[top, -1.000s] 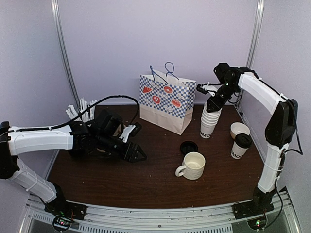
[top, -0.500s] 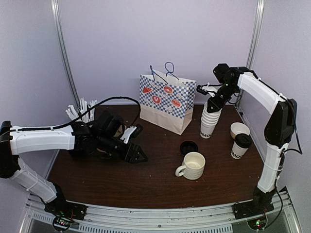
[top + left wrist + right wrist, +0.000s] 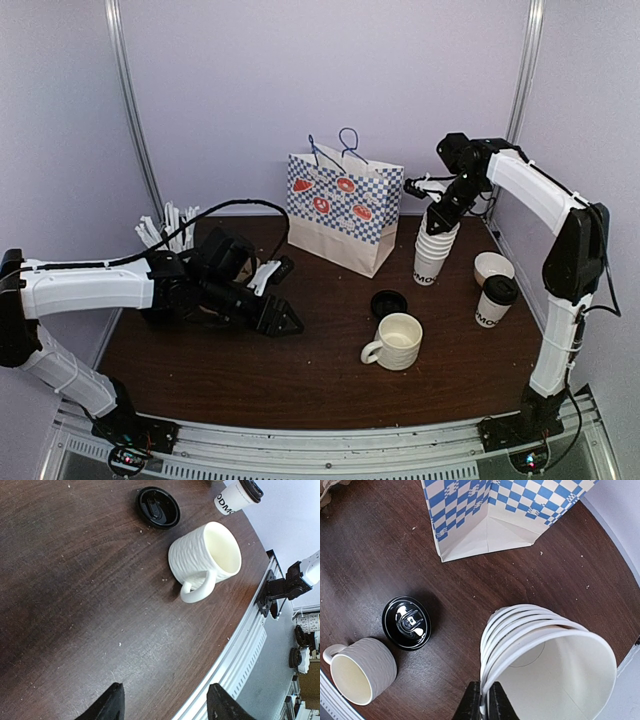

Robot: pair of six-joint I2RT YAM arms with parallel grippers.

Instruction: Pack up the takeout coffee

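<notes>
One takeout coffee cup (image 3: 496, 301) with a black lid stands at the right edge of the table; it also shows in the left wrist view (image 3: 239, 495). A white bowl (image 3: 492, 266) stands just behind it. A loose black lid (image 3: 388, 303) lies mid-table. My right gripper (image 3: 441, 207) is shut on the rim of the top cup of the lidless stack (image 3: 431, 250), one finger inside and one outside (image 3: 484, 702). My left gripper (image 3: 284, 319) is open and empty, low over the table's left half (image 3: 165, 707).
A blue-checked paper bag (image 3: 345, 205) stands upright at the back, left of the stack. A white ceramic mug (image 3: 396, 341) sits in front of the loose lid. White wrapped sticks (image 3: 168, 226) stand at the back left. A metal rail (image 3: 330, 445) runs along the near edge.
My right gripper has barely moved while holding the cup rim. My left gripper has stayed still. Nothing else moved.
</notes>
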